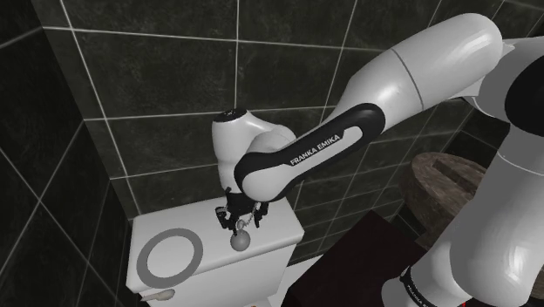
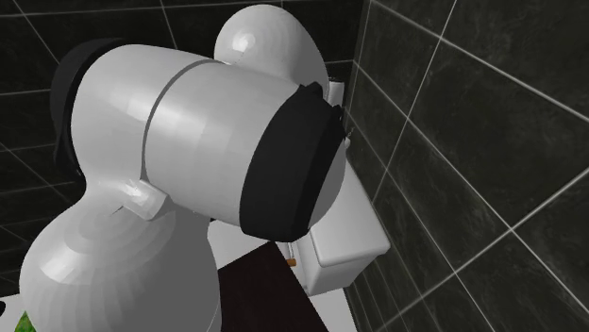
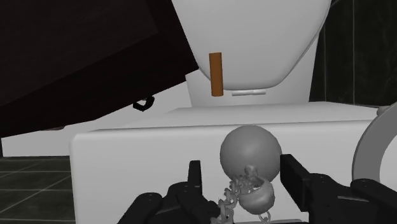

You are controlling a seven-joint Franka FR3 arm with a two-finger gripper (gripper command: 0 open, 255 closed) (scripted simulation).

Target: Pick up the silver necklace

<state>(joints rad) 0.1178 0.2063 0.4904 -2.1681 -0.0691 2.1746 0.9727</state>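
Pincer [image 3: 242, 167] open: both fingers stand apart and touch nothing. Silver necklace [image 3: 249, 151], a grey ball and chain, lies between them on the white toilet tank [image 3: 127, 165]. You look lined up. Closing on it and lifting are not yet done.

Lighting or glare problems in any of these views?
Shoulder view: tiles dim, white tank lid bright, no glare. Second exterior view: soft highlights on the arm, close up. Wrist view: even light on the grey necklace between the fingers.
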